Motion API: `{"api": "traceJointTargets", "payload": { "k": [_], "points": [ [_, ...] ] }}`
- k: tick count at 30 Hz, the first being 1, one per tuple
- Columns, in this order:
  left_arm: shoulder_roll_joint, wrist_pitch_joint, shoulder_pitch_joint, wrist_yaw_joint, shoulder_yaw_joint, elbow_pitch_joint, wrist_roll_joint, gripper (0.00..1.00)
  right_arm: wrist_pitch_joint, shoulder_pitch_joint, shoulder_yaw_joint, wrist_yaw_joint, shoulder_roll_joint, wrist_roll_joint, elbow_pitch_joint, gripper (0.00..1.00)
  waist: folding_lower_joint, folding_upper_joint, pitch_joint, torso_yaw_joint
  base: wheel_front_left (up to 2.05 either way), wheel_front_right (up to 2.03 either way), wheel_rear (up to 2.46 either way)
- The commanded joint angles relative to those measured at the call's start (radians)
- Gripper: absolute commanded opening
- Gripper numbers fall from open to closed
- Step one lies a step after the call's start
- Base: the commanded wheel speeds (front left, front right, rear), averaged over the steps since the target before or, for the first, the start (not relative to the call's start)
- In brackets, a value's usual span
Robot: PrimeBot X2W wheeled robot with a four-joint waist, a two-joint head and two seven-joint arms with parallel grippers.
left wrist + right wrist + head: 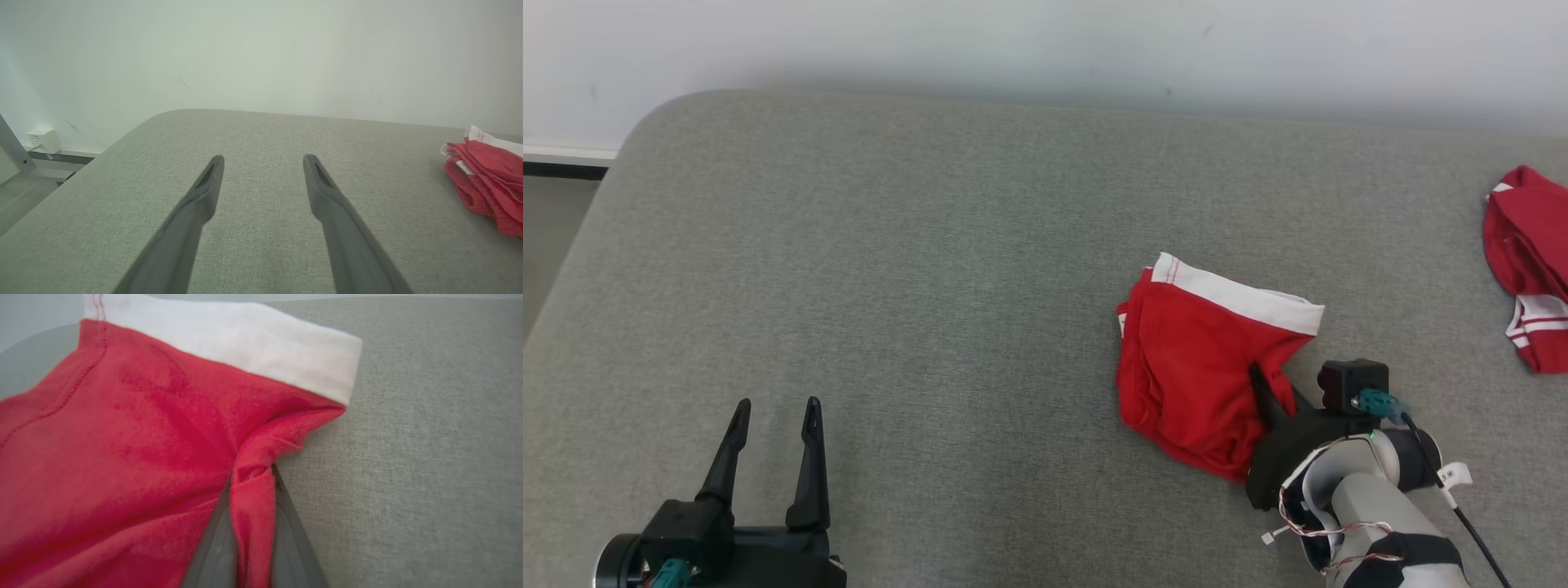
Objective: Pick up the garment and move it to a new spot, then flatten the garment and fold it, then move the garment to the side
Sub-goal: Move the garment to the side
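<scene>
The garment (1192,367), red with a white band (1241,294) along its upper edge, lies bunched right of centre in the head view, on a grey fabric surface (931,286). The right tool (1270,388) comes in from the lower right of that frame and meets the garment's lower right edge. One dark finger (1262,384) lies against the red cloth. The other shows on the right side of the pinched fold.

In the right wrist view the right tool (251,477) is closed on a narrow twisted fold of the garment (122,437), with the cloth pinched between the two fingers at bottom centre. The rest of the garment spreads over the left of the frame, and the band runs across the top.

The left tool (778,404) sits at the lower left of the head view, well apart from the garment. Its fingers are spread and nothing is between them. In the left wrist view the left tool (263,157) points over bare grey fabric, with the garment (490,183) at the right edge.

A second garment (1531,261), red with white stripes, lies at the right edge of the head view.
</scene>
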State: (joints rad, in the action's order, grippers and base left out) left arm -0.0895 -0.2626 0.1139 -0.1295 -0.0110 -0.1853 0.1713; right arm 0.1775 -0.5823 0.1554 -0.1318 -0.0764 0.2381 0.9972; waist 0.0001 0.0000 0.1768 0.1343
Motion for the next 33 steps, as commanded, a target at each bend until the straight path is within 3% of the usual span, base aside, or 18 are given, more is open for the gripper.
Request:
{"api": "traceJointTargets", "payload": {
  "k": [1,10,18,33],
  "points": [
    [-0.002,-0.003,0.012,-0.001,-0.004,0.002,0.001,1.00,0.002,-0.011,0.013,0.003,-0.012,0.004,0.011,0.00,-0.0001,0.0000,0.007,-0.012,0.00,0.00,0.00],
    [-0.011,-0.003,0.056,0.000,0.022,0.016,0.007,1.00,-0.043,-0.146,0.190,0.003,-0.118,0.028,-0.029,0.00,-0.0001,0.0000,0.093,-0.071,0.00,0.00,0.00],
    [-0.068,-0.003,0.112,0.000,0.029,0.040,0.001,1.00,-0.103,-0.302,0.344,0.003,-0.239,0.122,-0.130,0.00,-0.0001,0.0000,0.217,-0.171,0.00,0.00,0.00],
    [-0.166,0.025,0.132,0.002,0.026,0.141,-0.013,1.00,-0.180,-0.518,0.469,0.003,-0.484,0.300,-0.198,0.00,-0.0001,0.0000,0.343,-0.306,0.00,0.00,0.00]
  ]
}}
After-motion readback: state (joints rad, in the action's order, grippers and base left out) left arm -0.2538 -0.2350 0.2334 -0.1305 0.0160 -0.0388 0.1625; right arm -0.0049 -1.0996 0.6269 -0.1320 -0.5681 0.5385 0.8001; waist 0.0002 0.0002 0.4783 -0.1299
